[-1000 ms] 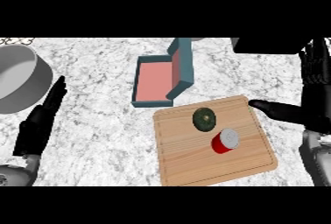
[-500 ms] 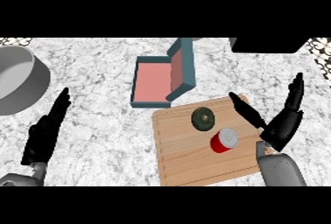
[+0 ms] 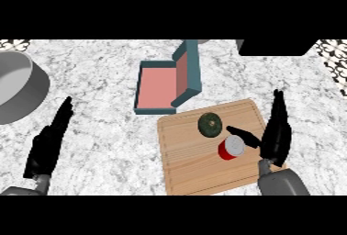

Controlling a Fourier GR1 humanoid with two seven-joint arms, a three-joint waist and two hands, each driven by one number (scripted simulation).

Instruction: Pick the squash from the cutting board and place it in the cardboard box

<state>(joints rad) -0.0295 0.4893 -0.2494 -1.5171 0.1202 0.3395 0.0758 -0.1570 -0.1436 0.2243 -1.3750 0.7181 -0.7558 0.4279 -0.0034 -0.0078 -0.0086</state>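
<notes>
- Fingers of our right hand [image 3: 277, 133] stretch straight over the cutting board's [image 3: 196, 170] right edge, holding nothing.
- Squash [image 3: 209, 123] sits on that board's upper part, round from above, no long axis showing.
- Red can [image 3: 231, 148] stands just beside it.
- Cardboard box [image 3: 163, 87] lies open beyond the board's top-left corner.
- Our left hand [image 3: 47, 144] rests straight-fingered, well left of the board.

squash [image 3: 209, 124]: one, dark green and round, on the board
red can [image 3: 231, 148]: one, with a pale top, on the board just beside the squash
cutting board [image 3: 196, 170]: one, of light wood
box [image 3: 166, 85]: one, teal outside and pink inside, its lid standing open
grey pot [image 3: 17, 87]: one, partly cut off at the left edge
black hands: two, the left hand [image 3: 49, 142] and the right hand [image 3: 274, 133]
grey forearms: two, at the lower edge
</notes>
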